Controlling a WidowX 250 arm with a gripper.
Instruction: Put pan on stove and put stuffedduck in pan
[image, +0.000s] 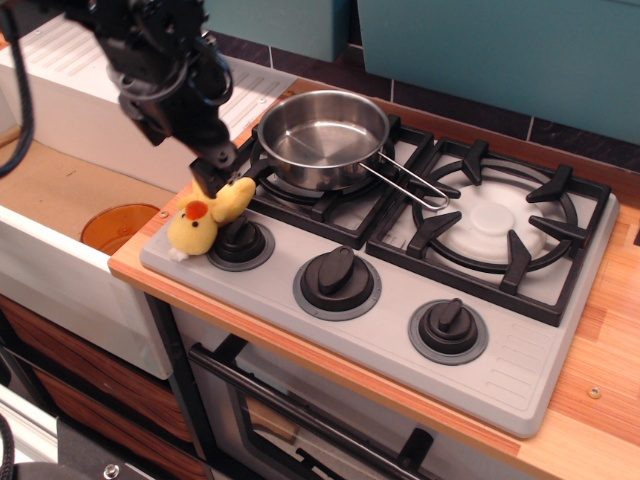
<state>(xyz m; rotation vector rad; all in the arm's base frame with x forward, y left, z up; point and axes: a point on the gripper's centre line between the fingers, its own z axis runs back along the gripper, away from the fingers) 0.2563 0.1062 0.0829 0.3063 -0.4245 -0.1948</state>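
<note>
The shiny steel pan (323, 135) sits on the left burner of the grey stove (520, 385), with its wire handle (408, 184) pointing right toward the right burner. The pan is empty. The yellow stuffedduck (205, 217) lies on the stove's front left corner, beside the left knob (240, 240). My black gripper (210, 172) hangs low over the duck's rear end, its fingers (205, 180) open and touching or almost touching the plush. It holds nothing.
A sink basin with an orange bowl (118, 226) lies left of the stove. A white drain board (90, 80) stands behind it. Two more knobs (337, 278) (447, 327) line the stove's front. A wooden counter (600, 400) borders the right side.
</note>
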